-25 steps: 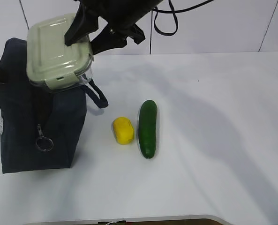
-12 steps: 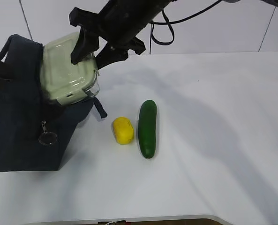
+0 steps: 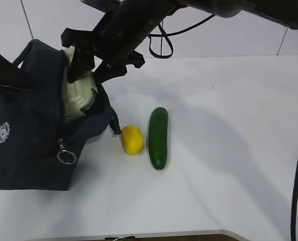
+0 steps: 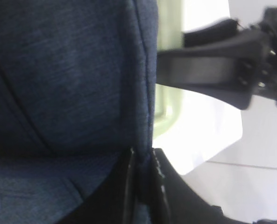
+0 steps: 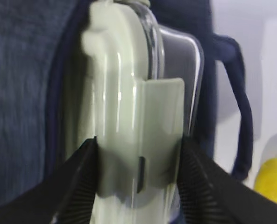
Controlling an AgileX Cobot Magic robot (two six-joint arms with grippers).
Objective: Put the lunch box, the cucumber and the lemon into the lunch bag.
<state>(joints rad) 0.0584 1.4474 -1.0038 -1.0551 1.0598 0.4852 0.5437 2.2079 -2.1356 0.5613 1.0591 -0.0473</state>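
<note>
The right gripper [image 3: 86, 68] squeezes the lunch box [image 3: 78, 95], which stands on its edge, half inside the lunch bag [image 3: 28, 135], straight below the gripper. The left gripper [image 4: 140, 186] pinches the bag's left edge.

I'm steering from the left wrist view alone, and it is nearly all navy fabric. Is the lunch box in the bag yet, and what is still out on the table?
Observer: Partly. In the exterior view the lunch box stands on edge, lower part inside the lunch bag, top above the opening.
Operator: Is the other arm holding it?
Observer: Yes. The right wrist view shows the right gripper clamped across the box's lid and clear base.
Operator: What's left outside?
Observer: The lemon and cucumber lie side by side on the table, just right of the bag.
</note>
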